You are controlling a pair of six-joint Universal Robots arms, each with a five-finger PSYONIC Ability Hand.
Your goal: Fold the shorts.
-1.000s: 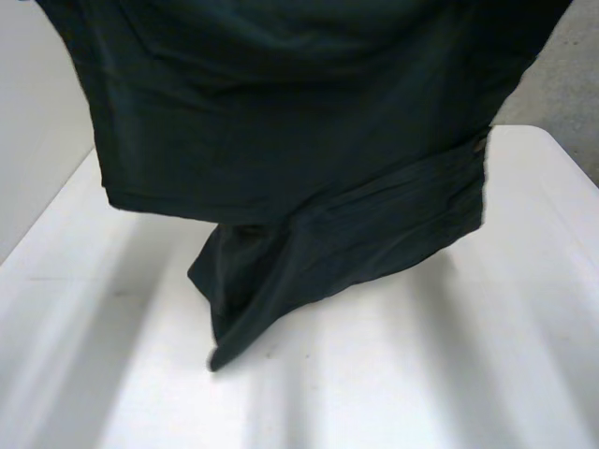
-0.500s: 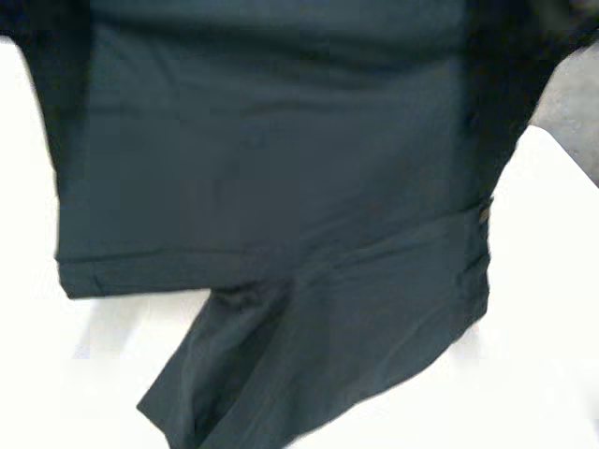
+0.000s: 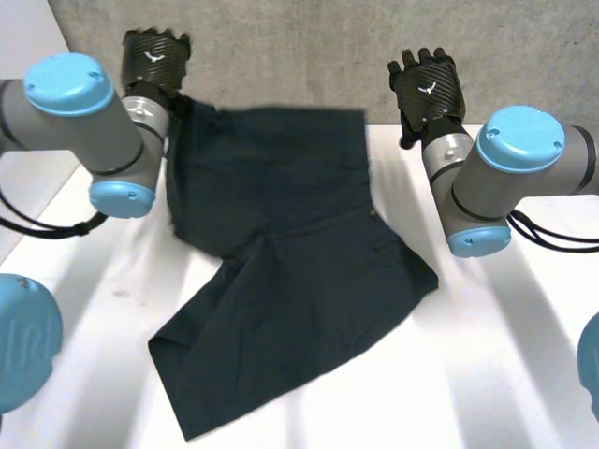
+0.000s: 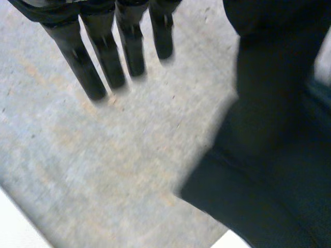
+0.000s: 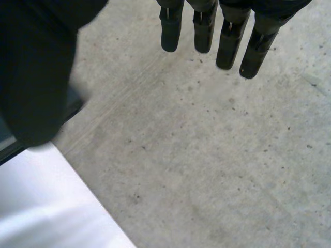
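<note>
The dark shorts (image 3: 281, 234) lie spread on the white table (image 3: 524, 355), waistband at the right side and one leg reaching toward the near left. My left hand (image 3: 154, 58) hovers past the far edge, right beside the shorts' far left corner. In its wrist view its fingers (image 4: 106, 57) are straight and empty, with the dark cloth (image 4: 269, 181) beside them. Off the far right corner of the shorts, and apart from it, is my right hand (image 3: 426, 86). Its fingers (image 5: 227, 41) are straight and hold nothing.
Grey concrete floor (image 3: 281, 47) lies beyond the table's far edge, under both hands. A corner of the table (image 5: 46, 206) shows below the right hand. Both forearms reach over the table's far corners.
The shorts hung lifted in front of the head camera before; now they are let go and lie on the table. Both hands have opened and stand past the far edge.
</note>
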